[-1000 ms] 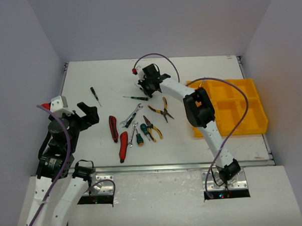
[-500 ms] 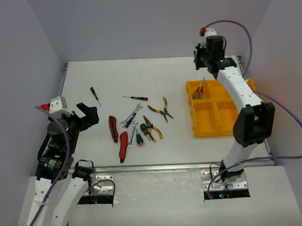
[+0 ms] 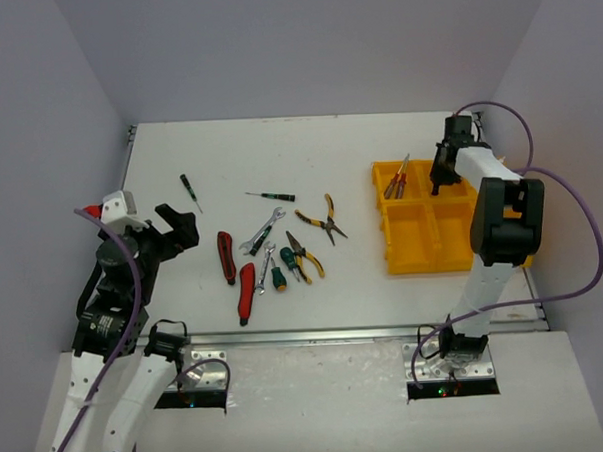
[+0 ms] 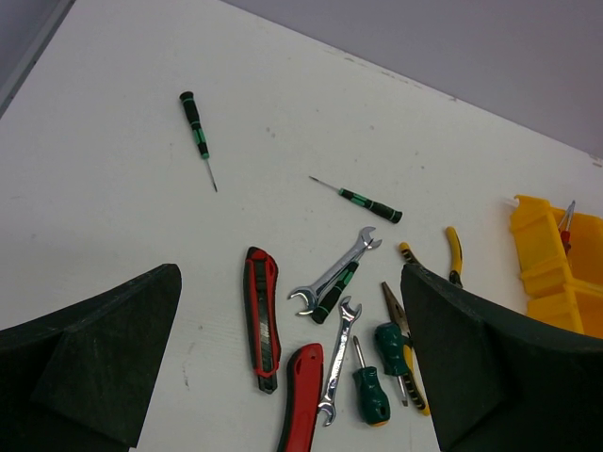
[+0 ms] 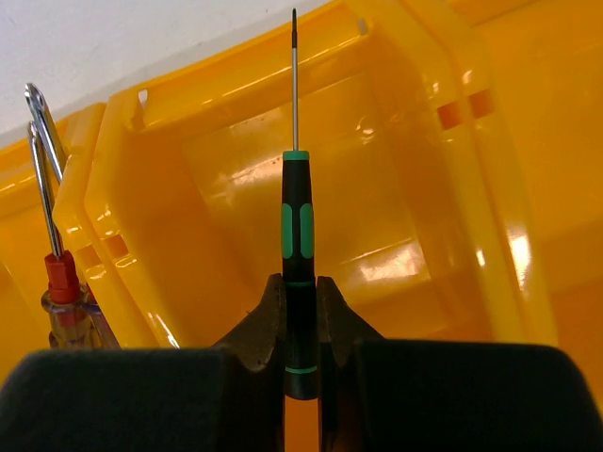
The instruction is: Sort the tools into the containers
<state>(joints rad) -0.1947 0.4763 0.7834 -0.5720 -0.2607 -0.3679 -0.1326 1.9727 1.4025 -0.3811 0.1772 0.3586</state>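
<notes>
— Over the yellow tray, what does the right gripper carry?
— One green-and-black screwdriver, pinched by the handle end between the fingers, blade pointing at the tray's far wall. It hangs over the far-row middle compartment. The far-left compartment beside it holds the red-handled screwdrivers.
— The left gripper?
— Jaws wide apart, nothing in them, above the left side of the table.
— Loose tools?
— On the table between the arms: two red knives, two yellow pliers, wrenches, two stubby green screwdrivers, three thin green screwdrivers. All lie well apart from the tray.
</notes>
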